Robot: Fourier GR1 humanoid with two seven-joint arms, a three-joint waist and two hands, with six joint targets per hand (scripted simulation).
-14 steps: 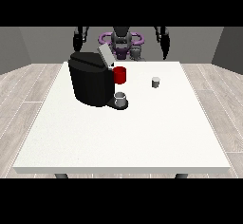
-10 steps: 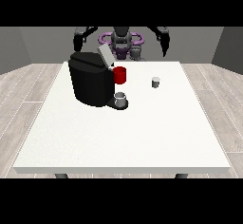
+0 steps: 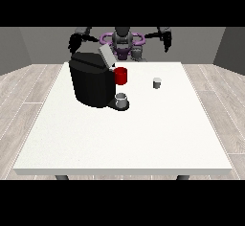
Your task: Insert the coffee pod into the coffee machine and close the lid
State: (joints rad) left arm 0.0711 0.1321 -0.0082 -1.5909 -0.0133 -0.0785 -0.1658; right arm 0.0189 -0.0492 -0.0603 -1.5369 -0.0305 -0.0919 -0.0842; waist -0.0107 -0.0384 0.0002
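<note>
Front view: I see the coffee pod [image 3: 157, 83] standing alone on the table [image 3: 124, 139], toward the far edge and right of its middle, well apart from the coffee machine [image 3: 94, 79] that sits near the far left corner. The machine's lid [image 3: 106, 56] is tilted up, open. Both hands are raised beyond the far edge, holding nothing: the hand at the view's right [image 3: 167, 41] and the hand at the view's left [image 3: 75, 42]; whether their fingers are curled I cannot tell. I judge nothing done yet: picking up, inserting and closing all remain.
</note>
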